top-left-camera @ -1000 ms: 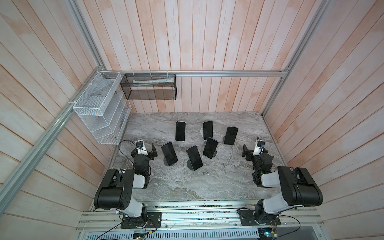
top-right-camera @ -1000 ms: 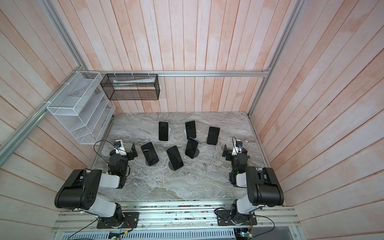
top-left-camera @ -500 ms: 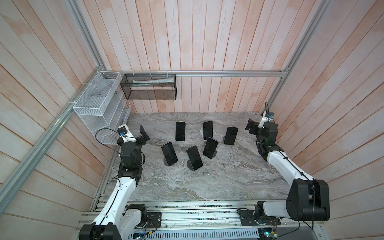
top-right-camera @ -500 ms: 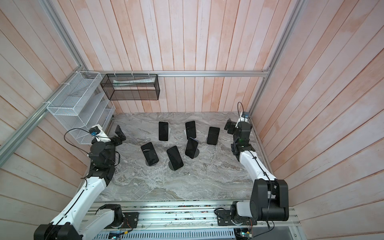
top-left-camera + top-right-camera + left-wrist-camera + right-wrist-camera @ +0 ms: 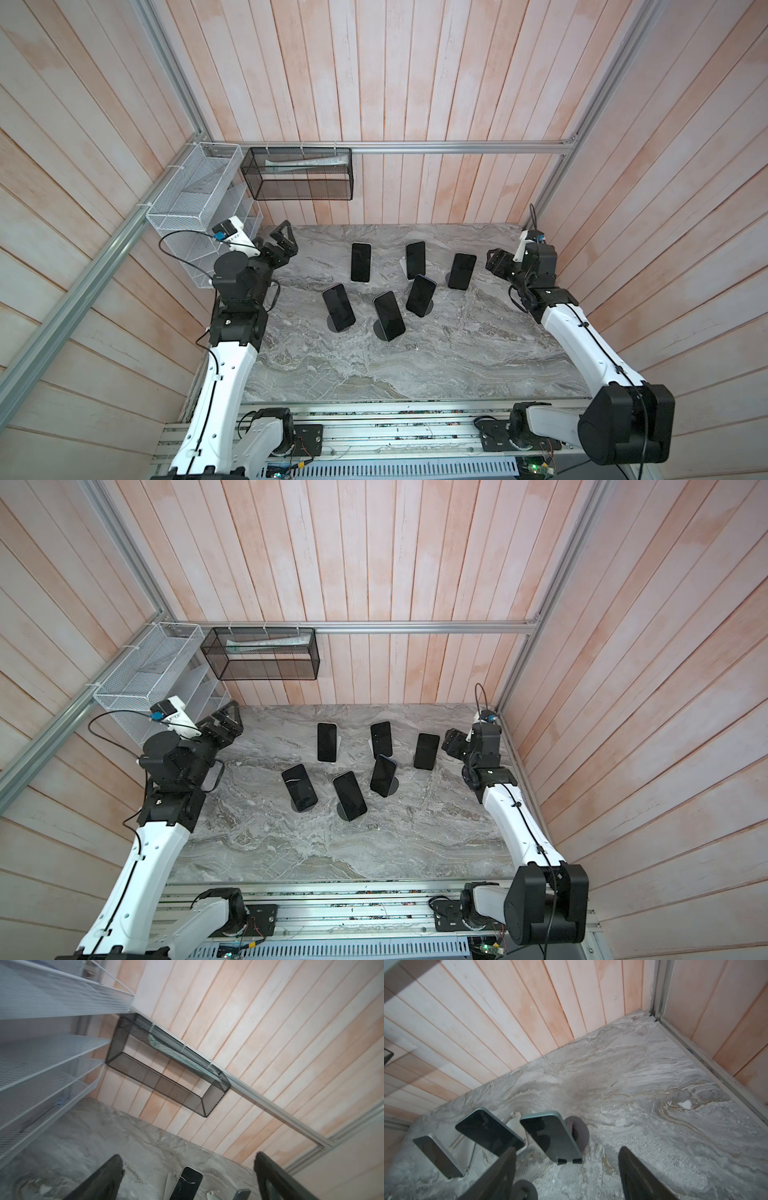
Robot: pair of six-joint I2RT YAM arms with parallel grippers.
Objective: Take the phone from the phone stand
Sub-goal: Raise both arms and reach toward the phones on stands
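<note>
My left gripper [image 5: 286, 242] hangs over the far left corner of the grey, veined marble surface [image 5: 415, 365]. Its black fingers are spread wide with nothing between them. My right gripper [image 5: 495, 264] sits near the far right corner, fingers likewise parted and empty. Six phones [image 5: 360, 262], glossy black slabs with rounded corners, lean on stands clustered toward the middle of the far edge. The phone [image 5: 550, 1136] nearest my right gripper has a pale green rim. It leans on a phone stand [image 5: 578, 1132] with a flat, round, dark base, its bottom edge caught in two small hooks. Its neighbour is propped on a white stand [image 5: 517, 1126].
</note>
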